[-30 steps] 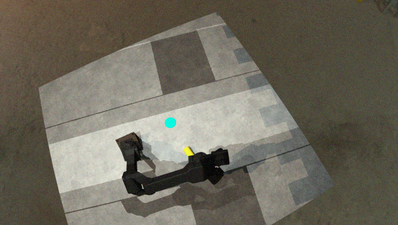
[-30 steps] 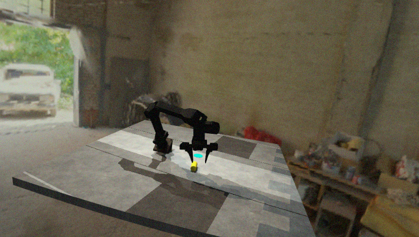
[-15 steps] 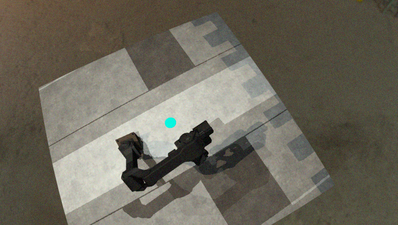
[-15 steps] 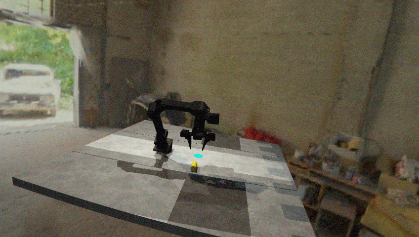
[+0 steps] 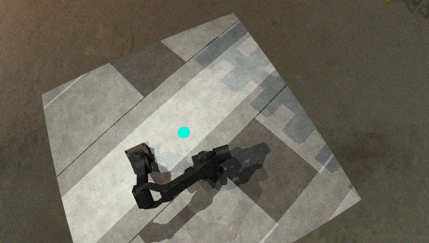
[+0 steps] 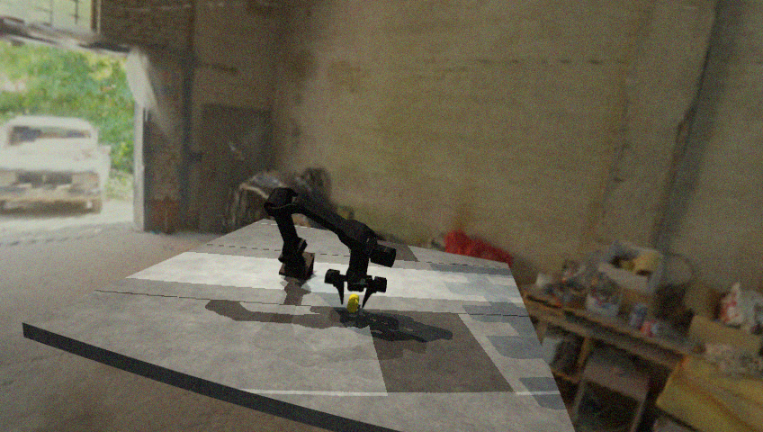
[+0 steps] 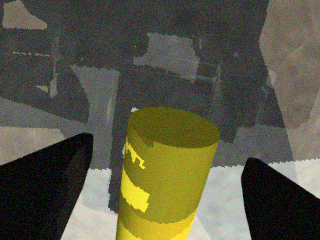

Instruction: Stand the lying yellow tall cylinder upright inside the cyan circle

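Note:
The yellow cylinder (image 6: 353,303) (image 7: 162,185) appears to be lying on the table top. In the wrist view its round end faces up the picture, and its far part runs out of the bottom edge. My gripper (image 6: 354,305) (image 7: 170,158) is open around it, pointing down, with one finger on each side. Gaps show between the cylinder and both fingers, the right one wider near its end. The cyan circle (image 5: 183,132) is flat and bare in the top view, up and left of the wrist. It is hidden in the exterior view. The arm hides the cylinder in the top view.
The arm's base (image 5: 138,152) (image 6: 297,265) stands left of the gripper on the patterned table top (image 5: 99,99) (image 6: 240,347). The arm (image 5: 177,183) (image 6: 321,213) bends over from it. The table's dark front edge (image 6: 160,376) shows in the exterior view.

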Robot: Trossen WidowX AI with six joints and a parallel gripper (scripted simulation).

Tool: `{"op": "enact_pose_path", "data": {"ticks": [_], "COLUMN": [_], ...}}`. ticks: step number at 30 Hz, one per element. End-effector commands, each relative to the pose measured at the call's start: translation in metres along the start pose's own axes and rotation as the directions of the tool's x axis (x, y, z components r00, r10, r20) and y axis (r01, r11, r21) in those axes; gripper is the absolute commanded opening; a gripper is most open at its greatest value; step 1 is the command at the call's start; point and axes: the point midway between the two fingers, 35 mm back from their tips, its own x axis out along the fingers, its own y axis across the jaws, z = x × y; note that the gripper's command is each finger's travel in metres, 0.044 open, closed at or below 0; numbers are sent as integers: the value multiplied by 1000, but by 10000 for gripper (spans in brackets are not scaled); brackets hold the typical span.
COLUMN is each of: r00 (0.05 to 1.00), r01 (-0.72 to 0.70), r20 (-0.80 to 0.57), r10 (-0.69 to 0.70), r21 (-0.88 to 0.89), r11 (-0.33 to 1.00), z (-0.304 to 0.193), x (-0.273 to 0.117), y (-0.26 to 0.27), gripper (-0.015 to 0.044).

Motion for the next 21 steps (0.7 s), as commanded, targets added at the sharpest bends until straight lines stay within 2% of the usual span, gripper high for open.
{"op": "enact_pose_path", "data": {"ticks": [1,6,11,21], "r00": [1000,1000,1000,1000], "r01": [-19,-19,-20,-21], "r20": [4,4,3,-5], "r10": [19,19,20,21], "r21": [3,3,3,3], "r11": [1000,1000,1000,1000], "z": [1,1,1,0], "x": [0,0,-2,-33], "y": [0,0,1,5], "gripper": [231,105,105,105]}}
